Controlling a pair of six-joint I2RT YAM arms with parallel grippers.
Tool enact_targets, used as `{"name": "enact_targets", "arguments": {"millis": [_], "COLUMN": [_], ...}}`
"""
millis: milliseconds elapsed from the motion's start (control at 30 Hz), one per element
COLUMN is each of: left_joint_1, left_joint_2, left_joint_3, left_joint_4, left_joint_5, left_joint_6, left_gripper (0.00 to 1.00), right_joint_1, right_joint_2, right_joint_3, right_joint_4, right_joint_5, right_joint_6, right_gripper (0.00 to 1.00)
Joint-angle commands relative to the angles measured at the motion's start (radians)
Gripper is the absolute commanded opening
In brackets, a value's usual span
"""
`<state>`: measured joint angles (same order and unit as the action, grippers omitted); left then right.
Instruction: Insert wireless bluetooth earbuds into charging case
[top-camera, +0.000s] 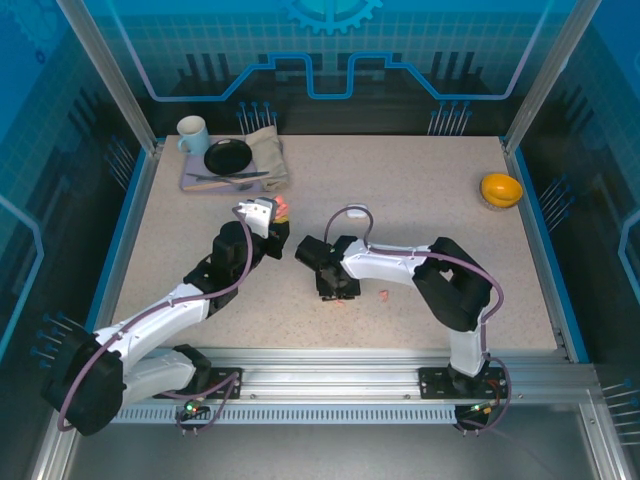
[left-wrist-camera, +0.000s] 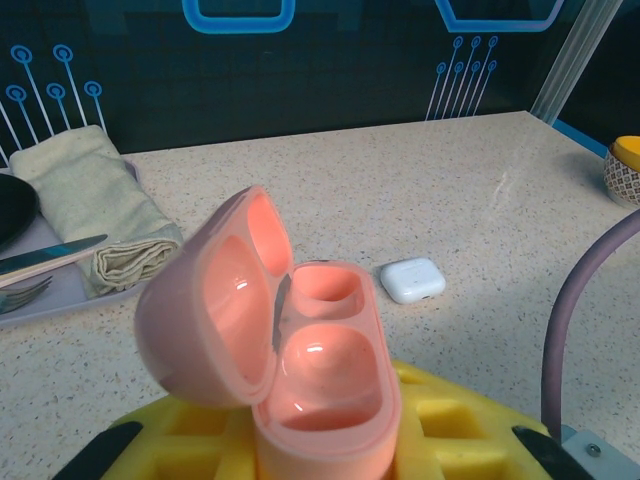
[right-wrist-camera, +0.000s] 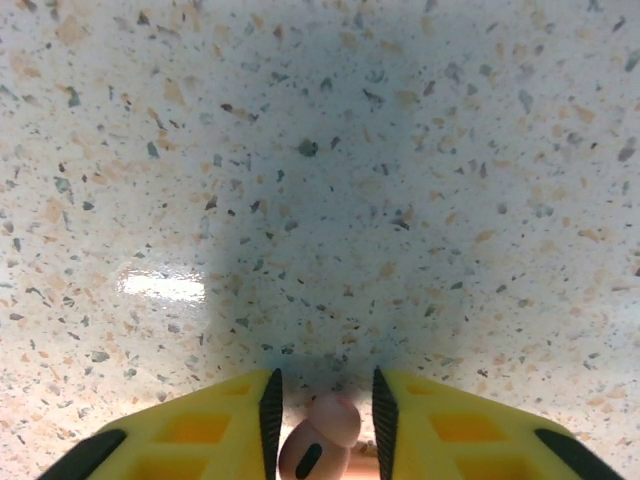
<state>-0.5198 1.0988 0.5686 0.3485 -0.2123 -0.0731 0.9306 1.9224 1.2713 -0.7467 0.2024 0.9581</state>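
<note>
Partly open around a salmon-pink earbud (right-wrist-camera: 322, 440), cut off by the lower edge, the right claw (right-wrist-camera: 322, 398) hangs just over the speckled surface (right-wrist-camera: 320, 150), while the left claw (left-wrist-camera: 325, 440) clamps the open pink case (left-wrist-camera: 300, 340), its base hidden, a white case (left-wrist-camera: 412, 279) lying beyond.

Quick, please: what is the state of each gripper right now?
Left gripper: closed, holding the pink case, whose lid is open.
Right gripper: partly open, with a pink earbud between its fingers.
</note>
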Motion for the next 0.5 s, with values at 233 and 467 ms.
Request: {"name": "enact_targets", "arguments": {"millis": [233, 467], "left_joint_1": [0.008, 0.008], "left_joint_2": [-0.009, -0.017], "left_joint_3": [0.027, 0.026], "left_joint_4": [0.025, 0.017], "left_joint_5": [0.019, 0.025], "left_joint_6": [0.009, 0.013], "left_gripper": [0.0, 0.0], "right_joint_1": [0.011, -0.018], "right_joint_2": [-0.07, -0.105], "right_joint_3": [-0.027, -0.065], "right_joint_4": [0.0, 0.041], "right_joint_5": [0.028, -0.032], "right_joint_6": [-0.067, -0.322], "right_gripper": [0.41, 0.52]}}
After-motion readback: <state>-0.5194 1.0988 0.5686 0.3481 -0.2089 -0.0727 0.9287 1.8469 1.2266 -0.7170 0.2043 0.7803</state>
